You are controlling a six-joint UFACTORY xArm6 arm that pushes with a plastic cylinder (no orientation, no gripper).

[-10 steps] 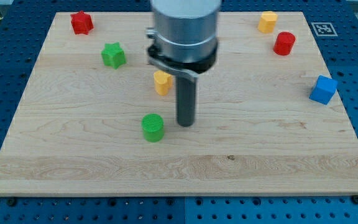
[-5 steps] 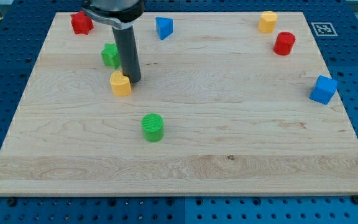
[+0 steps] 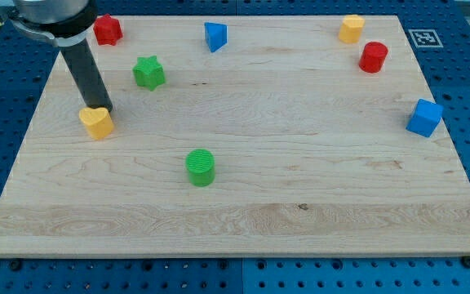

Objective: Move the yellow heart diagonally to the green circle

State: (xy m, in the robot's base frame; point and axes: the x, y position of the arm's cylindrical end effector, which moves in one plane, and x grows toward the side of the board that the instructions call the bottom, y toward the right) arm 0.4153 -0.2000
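Your tip [image 3: 100, 109] sits at the yellow heart's [image 3: 96, 122] upper edge, seemingly touching; no jaws, it only pushes. The heart lies up-left of the green circle [image 3: 201, 167], well apart. Next, push down-right.

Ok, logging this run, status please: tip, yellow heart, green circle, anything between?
My tip at yellow heart block's top edge, apparently touching. Green circle block lower right of heart. Nothing between them.

The arm enters from the frame's upper left corner. Its dark rod slants down slightly rightward, my tip [image 3: 99, 108] resting at left-centre
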